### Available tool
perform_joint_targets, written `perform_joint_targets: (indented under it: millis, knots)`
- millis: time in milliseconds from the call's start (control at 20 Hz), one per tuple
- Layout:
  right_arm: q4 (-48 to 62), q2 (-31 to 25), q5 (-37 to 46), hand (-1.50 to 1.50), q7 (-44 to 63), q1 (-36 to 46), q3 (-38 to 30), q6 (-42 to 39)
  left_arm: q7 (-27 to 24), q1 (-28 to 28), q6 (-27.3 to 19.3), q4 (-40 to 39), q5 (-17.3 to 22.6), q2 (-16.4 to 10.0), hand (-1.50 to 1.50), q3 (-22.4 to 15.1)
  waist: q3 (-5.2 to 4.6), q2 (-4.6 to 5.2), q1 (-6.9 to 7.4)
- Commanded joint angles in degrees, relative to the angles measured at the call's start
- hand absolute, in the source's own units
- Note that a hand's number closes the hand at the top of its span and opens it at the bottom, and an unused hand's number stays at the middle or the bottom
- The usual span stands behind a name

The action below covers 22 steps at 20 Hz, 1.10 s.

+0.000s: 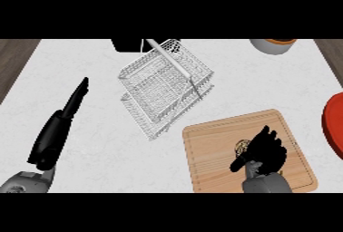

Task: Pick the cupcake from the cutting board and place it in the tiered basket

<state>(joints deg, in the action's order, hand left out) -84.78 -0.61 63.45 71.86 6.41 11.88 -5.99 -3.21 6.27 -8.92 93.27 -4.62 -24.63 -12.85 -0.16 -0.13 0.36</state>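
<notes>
A kitchen, no question: the pale marbled counter (pixel 268 86) carried a wooden cutting board (pixel 213 158) and a wire tiered basket (pixel 161 88), and at the far edge sat what may have been a bowl (pixel 271 46), half cut off.

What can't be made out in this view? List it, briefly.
Cupcake: mostly hidden under the right hand, head view; only a sliver shows.
Whether that hand holds it: cannot tell from above.
Red thing: cut off by the right edge.
White vessel: cut off by the top edge.
Black thing: cut off at the top, partly behind the basket.
</notes>
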Motion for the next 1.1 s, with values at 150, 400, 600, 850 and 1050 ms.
perform_joint_targets:
  millis: [150, 400, 600, 850, 1050]
  knots:
    - [5.32, 0.57, -4.41, 1.50, 9.67, 3.60, 4.46, 10.67, 1.11, 2.76, 1.75, -0.81, 0.01, 0.85, 0.00, 1.34, 0.19, 0.24, 0.06]
    - [10.60, 0.55, 0.03, 1.50, 10.12, 8.74, 6.64, 9.14, -0.76, 0.89, 2.38, -0.35, -0.61, 1.73, 0.00, 1.69, 0.16, 0.26, 0.30]
    - [5.71, 0.55, 5.21, 1.50, 9.85, 6.05, 8.68, 6.95, -1.06, -0.64, 2.86, -0.17, -1.33, 1.41, 0.00, 2.46, 0.14, 0.13, 0.05]
    - [0.26, 0.56, 11.69, 1.50, 10.91, 8.76, 8.72, 2.69, 1.13, 1.62, 2.78, -0.56, -2.33, 2.75, 0.00, 2.17, 0.13, 0.01, -0.32]
    - [-17.03, -1.32, 16.62, 1.50, 4.78, -7.75, 12.78, -0.25, 0.64, -0.43, 1.45, -0.41, -3.12, 4.01, 0.00, 2.20, 0.11, -0.40, -1.75]
